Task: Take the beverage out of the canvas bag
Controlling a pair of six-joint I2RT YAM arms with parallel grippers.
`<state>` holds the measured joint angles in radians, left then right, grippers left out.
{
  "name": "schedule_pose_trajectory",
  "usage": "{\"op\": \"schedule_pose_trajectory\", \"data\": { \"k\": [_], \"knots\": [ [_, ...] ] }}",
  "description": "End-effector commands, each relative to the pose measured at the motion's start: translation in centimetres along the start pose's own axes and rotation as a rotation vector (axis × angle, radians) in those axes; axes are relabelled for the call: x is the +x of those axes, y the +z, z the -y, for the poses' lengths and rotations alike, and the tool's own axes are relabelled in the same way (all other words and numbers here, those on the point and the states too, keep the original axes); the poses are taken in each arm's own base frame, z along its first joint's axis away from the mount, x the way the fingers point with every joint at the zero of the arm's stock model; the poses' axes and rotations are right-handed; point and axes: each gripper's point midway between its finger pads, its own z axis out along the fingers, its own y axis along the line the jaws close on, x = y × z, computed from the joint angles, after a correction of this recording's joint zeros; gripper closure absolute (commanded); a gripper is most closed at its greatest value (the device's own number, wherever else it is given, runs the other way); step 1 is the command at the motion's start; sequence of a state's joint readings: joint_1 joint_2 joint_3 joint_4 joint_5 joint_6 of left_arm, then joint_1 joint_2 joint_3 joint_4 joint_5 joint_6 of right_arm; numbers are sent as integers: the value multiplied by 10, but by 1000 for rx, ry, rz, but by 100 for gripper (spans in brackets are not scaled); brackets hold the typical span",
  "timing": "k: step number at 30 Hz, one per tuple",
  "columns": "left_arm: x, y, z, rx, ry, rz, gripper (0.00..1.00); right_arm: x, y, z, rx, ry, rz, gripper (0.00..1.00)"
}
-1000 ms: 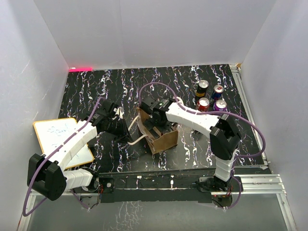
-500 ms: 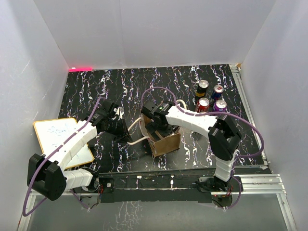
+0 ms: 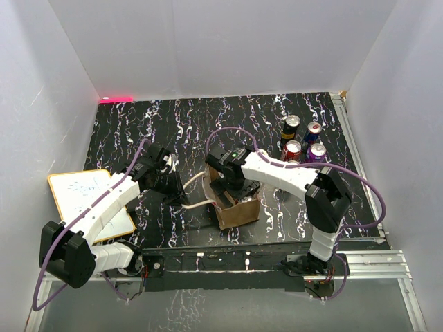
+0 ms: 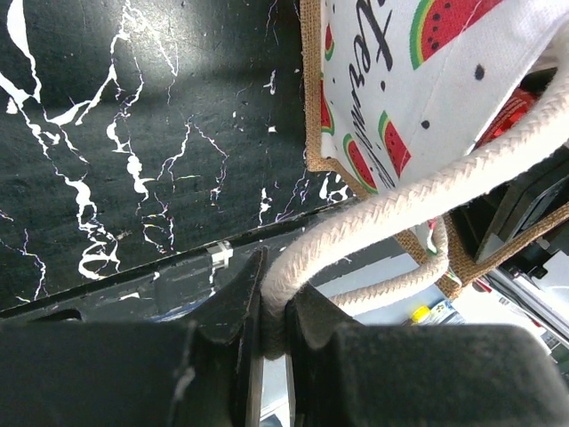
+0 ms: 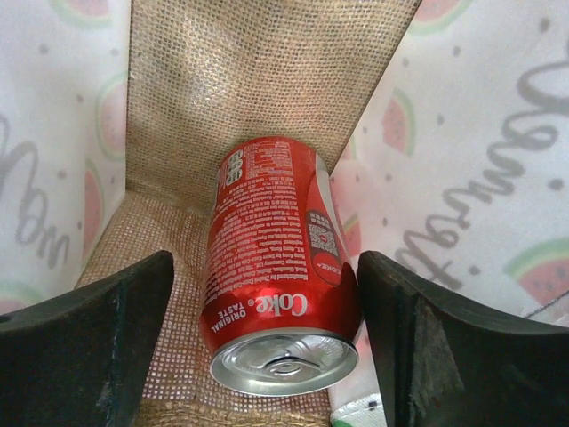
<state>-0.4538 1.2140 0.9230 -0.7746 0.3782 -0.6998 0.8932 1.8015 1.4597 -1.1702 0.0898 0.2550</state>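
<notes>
Spanning the scene, a black white-veined table (image 3: 138, 131), white board (image 3: 83, 197) at its left edge; standing near the middle, the tan canvas bag (image 3: 242, 213), watermelon-print lining showing. Reaching down into the bag's mouth, the right gripper (image 5: 267, 285), jaws spread to either side of a red Coke can (image 5: 271, 231), not clamped; stationed at the bag's left, the left gripper (image 4: 276, 307), jaws pressed together on one cream rope handle (image 4: 427, 191). Resting inside the bag against its burlap end wall, that can, top toward the wrist camera.
</notes>
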Motion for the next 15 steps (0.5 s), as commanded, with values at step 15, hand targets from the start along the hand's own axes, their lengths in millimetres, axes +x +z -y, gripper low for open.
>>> {"op": "schedule_pose_trajectory", "data": {
  "k": [15],
  "knots": [
    [-58,-37,16,-95,48,229,100,-37,-25,-36,-160,39,64,43]
  ]
}}
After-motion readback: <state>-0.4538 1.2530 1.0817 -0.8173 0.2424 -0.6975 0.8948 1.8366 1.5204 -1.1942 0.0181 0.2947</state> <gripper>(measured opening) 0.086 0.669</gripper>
